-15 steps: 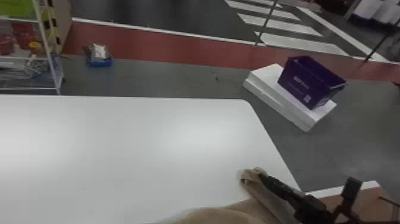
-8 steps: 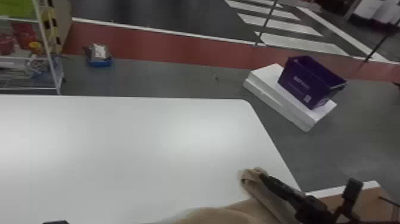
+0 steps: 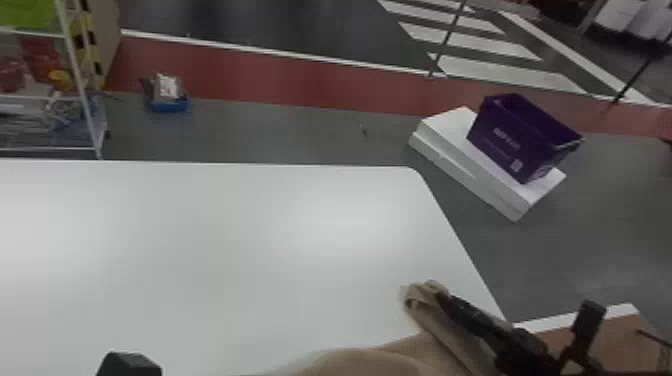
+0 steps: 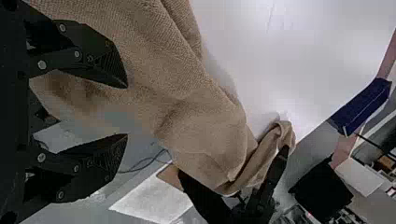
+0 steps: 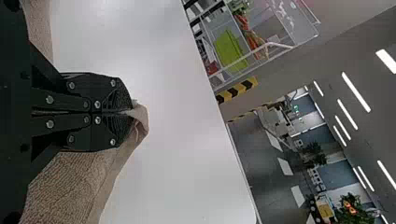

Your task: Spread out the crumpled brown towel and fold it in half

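White table against grey floor
On the table, brown towel; beyond it, red floor band, yellow-and-black striped post; to its right, purple basket

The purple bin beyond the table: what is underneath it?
A flat white stack lies under the purple bin. The part of its top that the bin covers is hidden.
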Robot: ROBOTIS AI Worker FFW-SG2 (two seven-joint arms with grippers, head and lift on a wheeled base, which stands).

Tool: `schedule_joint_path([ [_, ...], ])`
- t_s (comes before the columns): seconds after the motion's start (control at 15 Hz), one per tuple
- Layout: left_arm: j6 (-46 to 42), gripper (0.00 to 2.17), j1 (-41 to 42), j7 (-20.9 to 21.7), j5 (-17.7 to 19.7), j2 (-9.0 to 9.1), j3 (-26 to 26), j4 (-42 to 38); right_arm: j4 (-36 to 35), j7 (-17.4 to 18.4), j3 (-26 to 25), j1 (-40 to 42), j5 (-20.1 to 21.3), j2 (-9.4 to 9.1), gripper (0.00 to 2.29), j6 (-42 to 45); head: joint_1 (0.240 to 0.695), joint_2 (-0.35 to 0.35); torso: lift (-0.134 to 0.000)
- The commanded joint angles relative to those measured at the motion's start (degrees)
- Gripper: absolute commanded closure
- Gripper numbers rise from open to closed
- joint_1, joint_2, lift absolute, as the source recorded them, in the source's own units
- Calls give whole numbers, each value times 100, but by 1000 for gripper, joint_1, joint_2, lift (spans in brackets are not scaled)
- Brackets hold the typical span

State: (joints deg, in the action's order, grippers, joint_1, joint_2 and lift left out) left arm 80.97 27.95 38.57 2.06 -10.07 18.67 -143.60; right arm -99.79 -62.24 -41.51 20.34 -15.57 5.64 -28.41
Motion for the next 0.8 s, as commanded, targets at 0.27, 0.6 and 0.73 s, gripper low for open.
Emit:
schedule_joint_path([
  [0.27,214,616,-211,-42,23,67,-21,104,170,19,20,-65,-16,87,2250,120,695,-350,-124],
  [0.6,-296,616,-203,-95,-224,23,-92,386,258,90,82,-223,63,87,2250,103,695,-350,-124],
  [0.73,-982,819,-159,-236,-268,-3,-100,535,267,90,90,-249,80,87,2250,103,695,-350,-124],
])
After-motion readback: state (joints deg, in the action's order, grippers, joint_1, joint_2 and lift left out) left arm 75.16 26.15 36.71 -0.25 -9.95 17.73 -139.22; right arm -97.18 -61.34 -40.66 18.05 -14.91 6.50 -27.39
